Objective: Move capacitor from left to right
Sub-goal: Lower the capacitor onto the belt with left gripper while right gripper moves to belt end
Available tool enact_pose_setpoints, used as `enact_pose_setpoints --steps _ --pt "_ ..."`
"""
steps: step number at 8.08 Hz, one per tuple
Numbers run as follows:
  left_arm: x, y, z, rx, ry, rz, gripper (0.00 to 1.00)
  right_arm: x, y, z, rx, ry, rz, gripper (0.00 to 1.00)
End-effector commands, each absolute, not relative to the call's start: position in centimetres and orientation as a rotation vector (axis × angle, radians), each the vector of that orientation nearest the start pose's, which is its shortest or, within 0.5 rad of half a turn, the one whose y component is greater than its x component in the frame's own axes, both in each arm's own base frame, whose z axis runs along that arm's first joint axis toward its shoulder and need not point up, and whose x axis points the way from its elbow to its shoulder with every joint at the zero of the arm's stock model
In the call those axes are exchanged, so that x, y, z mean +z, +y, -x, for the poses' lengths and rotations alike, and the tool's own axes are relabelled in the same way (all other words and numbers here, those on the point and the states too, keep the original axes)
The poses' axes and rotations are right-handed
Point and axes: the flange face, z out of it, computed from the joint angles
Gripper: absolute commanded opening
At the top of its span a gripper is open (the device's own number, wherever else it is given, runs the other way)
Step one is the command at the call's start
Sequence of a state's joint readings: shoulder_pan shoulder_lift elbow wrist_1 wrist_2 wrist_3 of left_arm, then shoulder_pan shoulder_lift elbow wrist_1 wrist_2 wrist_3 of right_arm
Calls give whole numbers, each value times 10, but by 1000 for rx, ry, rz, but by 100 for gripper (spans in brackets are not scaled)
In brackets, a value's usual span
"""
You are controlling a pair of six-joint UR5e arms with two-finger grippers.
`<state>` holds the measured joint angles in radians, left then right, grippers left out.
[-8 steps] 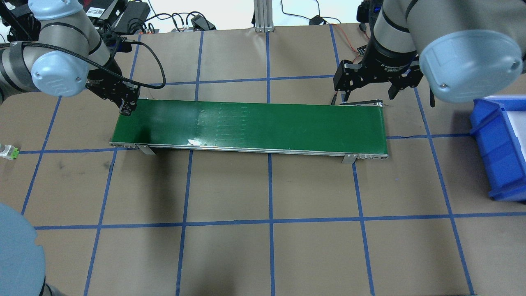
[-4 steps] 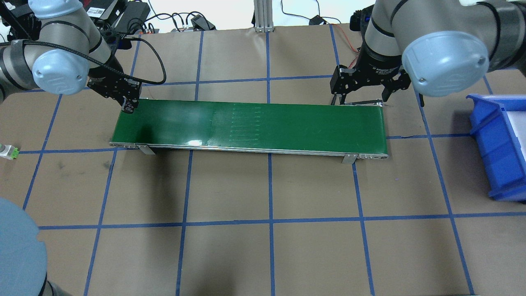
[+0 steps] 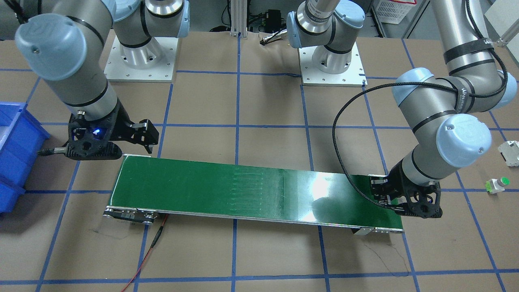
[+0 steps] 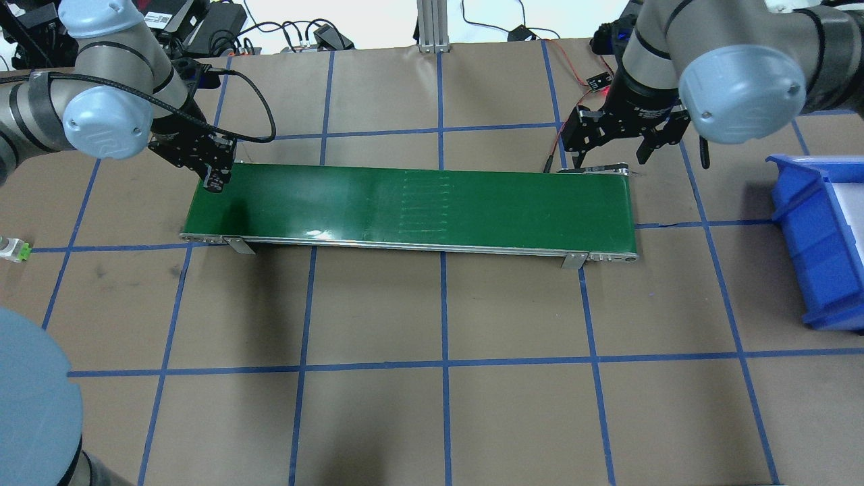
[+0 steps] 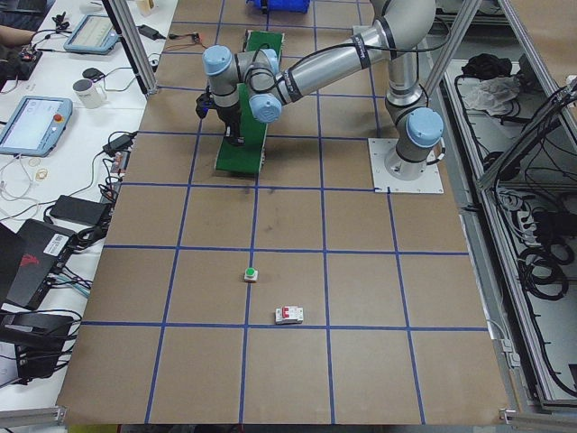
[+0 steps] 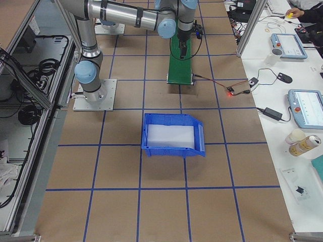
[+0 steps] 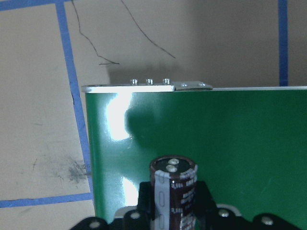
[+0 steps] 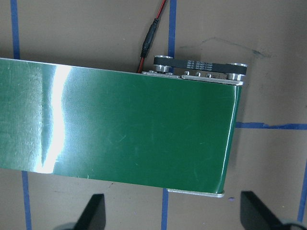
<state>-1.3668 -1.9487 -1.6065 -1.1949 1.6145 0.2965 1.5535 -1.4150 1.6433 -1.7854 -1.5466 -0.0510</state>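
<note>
The capacitor [image 7: 173,189], a stubby dark brown cylinder with a pale stripe and silvery top, stands upright between the fingers of my left gripper [image 7: 172,206]. That gripper [image 4: 215,177] is shut on it, just above the left end of the green belt [image 4: 418,206], near its far corner. My right gripper [image 4: 609,156] is open and empty over the far corner of the belt's right end [image 8: 120,124]; its two fingertips [image 8: 93,213] show wide apart in the right wrist view.
A blue bin [image 4: 817,236] with a white liner sits to the right of the belt. A white button with a green cap [image 3: 496,184] and a white boxy block [image 3: 511,152] lie on the brown paper left of the belt. A red wire [image 3: 150,247] runs off the belt's right end.
The faint marks on the belt surface have shifted to the right. My left gripper has edged slightly right with the capacitor. My right gripper has shifted a little right.
</note>
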Motion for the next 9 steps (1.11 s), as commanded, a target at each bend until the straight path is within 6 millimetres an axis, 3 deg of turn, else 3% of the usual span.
enact_pose_setpoints --steps 1,2,4,5,7,8,9 --pt "292 -626 2 79 3105 -137 0 362 -571 -83 62 2988 48 100" --pt "290 -625 3 85 3110 -133 0 354 -577 -81 43 2988 52 100" --pt "283 -621 4 107 3115 -133 0 319 -592 -84 72 2908 229 100" --pt "280 -619 4 117 3116 -134 0 310 -589 -87 85 2873 217 100" --pt "270 -621 4 142 3120 -137 0 284 -603 -67 26 2873 176 99" --pt "268 -621 4 147 3119 -137 0 279 -600 -66 47 2873 132 99" --pt "266 -622 4 155 3125 -134 0 275 -603 -66 37 2869 -35 95"
